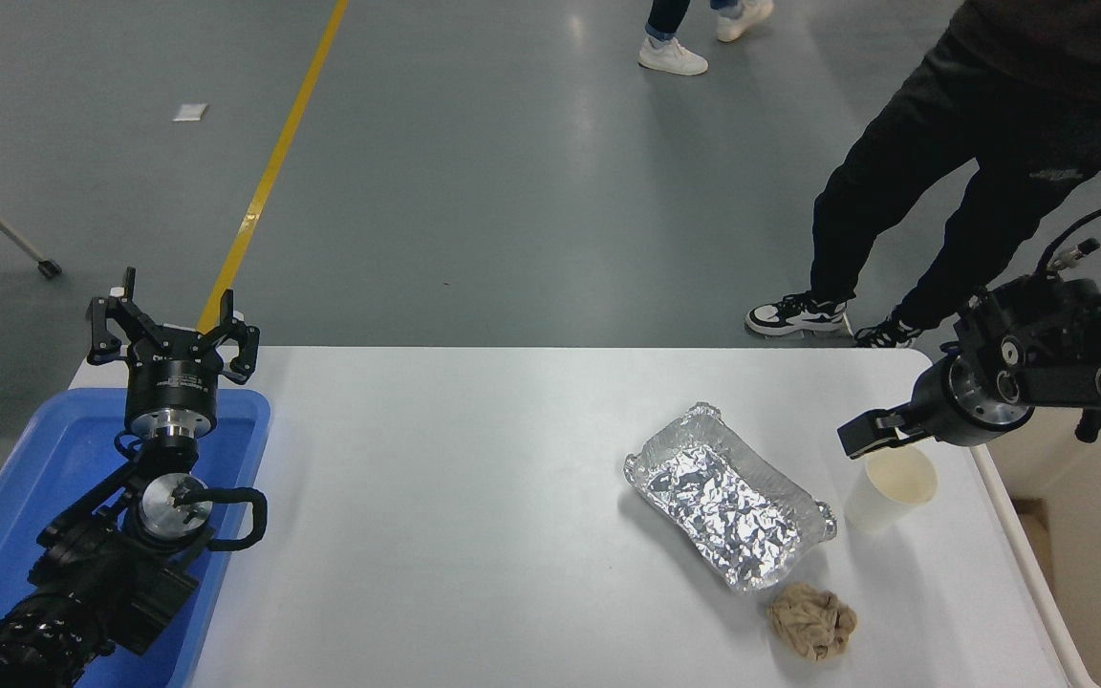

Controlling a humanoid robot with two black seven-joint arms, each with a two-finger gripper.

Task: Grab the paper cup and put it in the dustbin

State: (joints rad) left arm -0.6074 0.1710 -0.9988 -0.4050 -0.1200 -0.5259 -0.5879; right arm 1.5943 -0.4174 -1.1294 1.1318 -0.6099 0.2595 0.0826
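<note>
Paper cup (888,488) stands upright on the white table (474,497), mouth up, long axis vertical, just below the right gripper (864,436); whether those jaws are parted cannot be told. Left gripper (171,336) hangs released over the blue tray (25,478). Dustbin (1024,535) is cut off at the right edge

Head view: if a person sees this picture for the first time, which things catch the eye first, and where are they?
The shiny foil tray right of the table's centre stands out, with the paper cup upright beside it and a crumpled brown paper ball nearer the camera. The right gripper hangs just above the cup's rim. At the lower left, the left gripper is parked over a bright blue tray.
</note>
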